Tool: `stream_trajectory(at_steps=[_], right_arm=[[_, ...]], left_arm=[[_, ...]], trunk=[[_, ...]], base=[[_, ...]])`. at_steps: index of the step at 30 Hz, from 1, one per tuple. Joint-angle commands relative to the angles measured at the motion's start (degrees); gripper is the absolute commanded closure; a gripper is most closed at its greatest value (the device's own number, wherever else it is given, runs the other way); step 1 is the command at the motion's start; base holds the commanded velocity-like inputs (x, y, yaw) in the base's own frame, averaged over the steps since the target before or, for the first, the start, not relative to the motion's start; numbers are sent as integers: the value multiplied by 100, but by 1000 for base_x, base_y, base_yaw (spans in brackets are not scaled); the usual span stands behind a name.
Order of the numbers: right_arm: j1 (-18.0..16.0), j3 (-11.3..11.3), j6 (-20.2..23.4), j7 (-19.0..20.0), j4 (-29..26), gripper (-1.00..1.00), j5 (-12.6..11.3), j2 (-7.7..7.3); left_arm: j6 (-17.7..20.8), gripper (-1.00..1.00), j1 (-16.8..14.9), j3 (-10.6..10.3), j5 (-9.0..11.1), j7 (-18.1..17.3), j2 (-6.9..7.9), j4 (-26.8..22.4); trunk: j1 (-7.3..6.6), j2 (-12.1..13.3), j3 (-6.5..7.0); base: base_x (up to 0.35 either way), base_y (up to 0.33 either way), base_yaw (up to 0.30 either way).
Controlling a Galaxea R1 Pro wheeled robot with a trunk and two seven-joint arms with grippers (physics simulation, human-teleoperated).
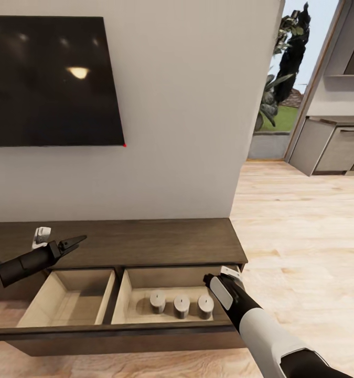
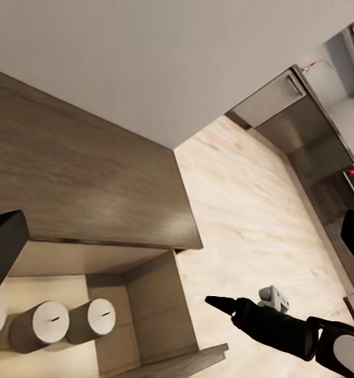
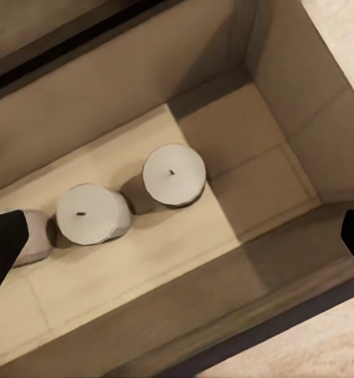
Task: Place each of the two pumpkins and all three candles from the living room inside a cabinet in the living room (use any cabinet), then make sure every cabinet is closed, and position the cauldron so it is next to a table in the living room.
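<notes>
The dark brown cabinet (image 1: 145, 241) stands against the wall with its wide drawer (image 1: 114, 336) pulled out. Three candles (image 1: 181, 306) stand in a row in the drawer's right compartment, also seen in the right wrist view (image 3: 174, 175) and the left wrist view (image 2: 94, 319). The left compartment (image 1: 66, 299) holds nothing. My right gripper (image 1: 226, 274) hovers open above the drawer's right end, just right of the candles, with nothing between its fingers. My left gripper (image 1: 74, 243) hangs open over the cabinet top, at the left. The pumpkins and the cauldron are out of view.
A large black TV (image 1: 51, 79) hangs on the wall above the cabinet. The small white object (image 1: 42, 236) beside my left gripper is its wrist camera. To the right, wooden floor (image 1: 302, 236) leads to grey kitchen cabinets (image 1: 329, 147).
</notes>
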Motion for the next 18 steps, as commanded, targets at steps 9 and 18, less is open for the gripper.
stream_trajectory(at_steps=[9,18], right_arm=[[-10,582,38,-51,-12,-100,-52,-3],[-10,599,35,-52,-38,-100,-52,12]], left_arm=[[22,-100,-5,13,-25,-36,7,8],[24,-100,-5,9,-26,-36,8,9]], trunk=[[-199,360,157],[-396,721,318]], base=[[-14,0,0],[-97,0,0]])
